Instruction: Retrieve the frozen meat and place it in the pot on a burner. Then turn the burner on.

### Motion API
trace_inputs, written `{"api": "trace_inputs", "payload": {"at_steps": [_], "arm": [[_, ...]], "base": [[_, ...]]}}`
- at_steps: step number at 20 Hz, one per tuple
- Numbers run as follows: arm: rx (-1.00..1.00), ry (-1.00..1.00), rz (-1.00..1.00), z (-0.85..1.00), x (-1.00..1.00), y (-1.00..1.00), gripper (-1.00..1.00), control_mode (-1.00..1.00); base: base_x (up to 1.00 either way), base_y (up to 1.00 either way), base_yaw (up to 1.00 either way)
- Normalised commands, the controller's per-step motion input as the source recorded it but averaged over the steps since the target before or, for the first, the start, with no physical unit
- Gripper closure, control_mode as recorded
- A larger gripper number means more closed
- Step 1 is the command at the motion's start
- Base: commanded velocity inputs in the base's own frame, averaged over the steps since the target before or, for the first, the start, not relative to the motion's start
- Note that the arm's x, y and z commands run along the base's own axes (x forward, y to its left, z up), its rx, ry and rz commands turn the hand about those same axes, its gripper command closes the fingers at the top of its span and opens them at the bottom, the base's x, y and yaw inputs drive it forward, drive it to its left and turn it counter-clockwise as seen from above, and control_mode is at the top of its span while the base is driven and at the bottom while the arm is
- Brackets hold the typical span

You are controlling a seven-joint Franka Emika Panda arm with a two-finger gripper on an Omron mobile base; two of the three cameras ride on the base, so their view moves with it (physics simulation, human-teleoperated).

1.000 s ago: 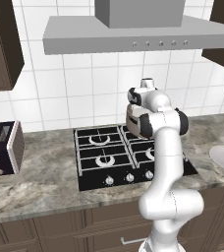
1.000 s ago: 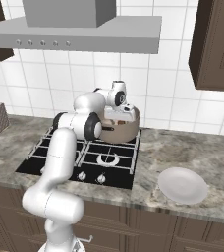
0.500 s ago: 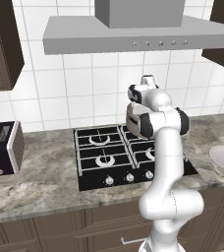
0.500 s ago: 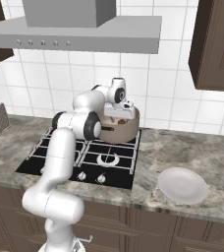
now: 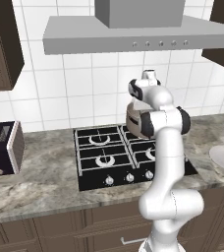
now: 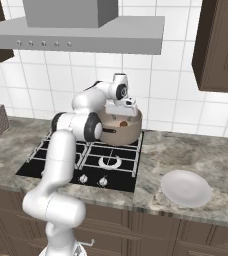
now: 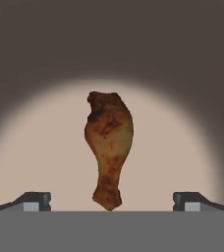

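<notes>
In the hand view I am looking straight down along my gripper (image 7: 111, 202). Its two dark fingertips (image 7: 35, 201) are poking up at the lower left and lower right of the frame, standing wide apart with nothing between them. Past them, in the centre of the frame, the meat (image 7: 109, 147) is lying on the pale floor of the pot (image 7: 45, 147), a reddish-brown drumstick shape with its narrow end pointing toward the bottom edge. The pot's dark wall is curving around the upper part of the picture.

In the right base view, the knobs (image 6: 92, 180) are sitting in a row along the front edge of the cooktop (image 6: 46, 167), low and left of centre. Farther back, the pot (image 6: 128, 132) is standing on a rear burner with a spot of meat (image 6: 124, 121) showing inside, and my gripper's fingers are hanging inside it, below its rim. A white plate (image 6: 186, 188) is resting on the counter at lower right.

I am judging the placing step as done, with the meat released in the pot. Next I am needing to lift clear of the rim, come forward and down to the knobs, and pick the one that serves this rear burner; I cannot tell from here which one that is.
</notes>
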Motion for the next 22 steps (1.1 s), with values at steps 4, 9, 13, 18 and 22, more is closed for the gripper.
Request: {"api": "trace_inputs", "payload": {"at_steps": [4,9,13,18,22], "arm": [[0.00,-0.05,0.00,0.30,-0.19,0.00,-1.00,-1.00],[0.00,-0.11,0.00,0.25,-0.19,0.00,-1.00,-1.00],[0.00,-0.16,0.00,0.30,-0.19,0.00,-1.00,-1.00],[0.00,-0.29,0.00,0.10,-0.32,0.00,-1.00,-1.00],[0.00,-0.31,0.00,0.06,-0.34,0.00,-1.00,-1.00]], "base": [[0.00,0.00,0.00],[0.00,0.00,0.00],[0.00,0.00,0.00],[0.00,0.00,0.00],[0.00,0.00,0.00]]}}
